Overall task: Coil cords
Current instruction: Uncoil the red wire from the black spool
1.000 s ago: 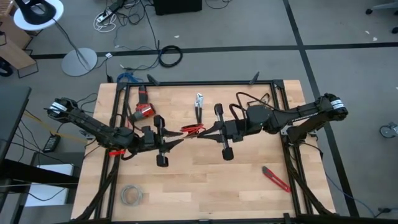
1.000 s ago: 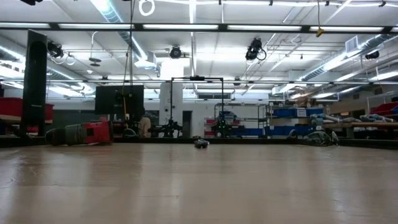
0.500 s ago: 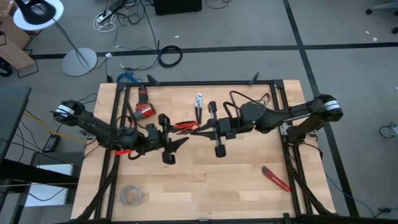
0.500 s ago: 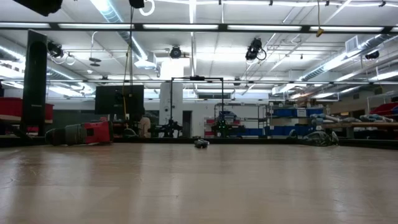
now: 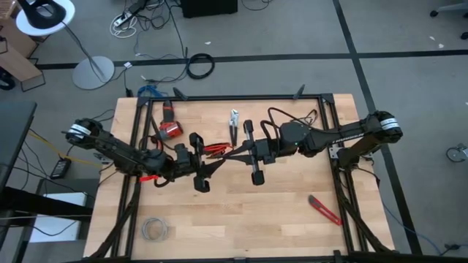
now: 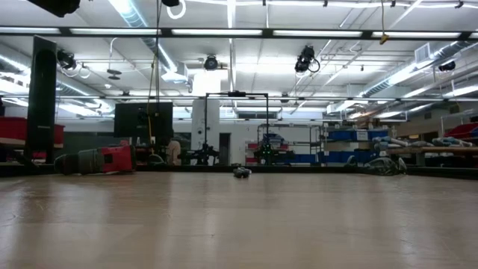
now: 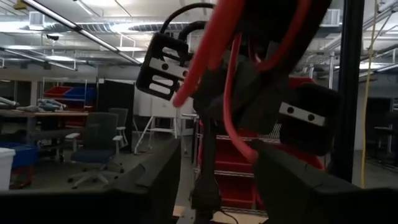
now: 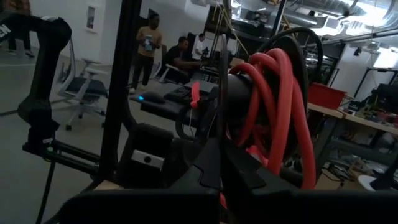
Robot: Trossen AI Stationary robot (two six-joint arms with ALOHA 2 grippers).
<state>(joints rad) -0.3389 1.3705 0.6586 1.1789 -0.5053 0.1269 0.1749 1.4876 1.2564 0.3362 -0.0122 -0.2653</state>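
Observation:
The red cord is bunched into several loops in the air over the table's middle, between my two grippers. My right gripper reaches in from the table's right and is shut on it; in the right wrist view the loops rise just past the shut fingers. My left gripper comes from the table's left, open. In the left wrist view its fingers stand on either side of the hanging cord without touching it. My right gripper pinches the bunched loops of the red cord between its two shut fingers. The fingers lie about level and come from the table's right. The cord is lifted clear of the table and its loops hang slack around the fingertips.
On the wooden table lie a red-handled tool and pliers toward the far side, a red knife at the near right and a pale grey wire coil at the near left. A black frame borders the table.
My right gripper has carried the red cord a little toward the table's left. My left gripper has shifted toward the right to meet it, tipped its fingers up, and its fingers now stand wider apart than a second ago.

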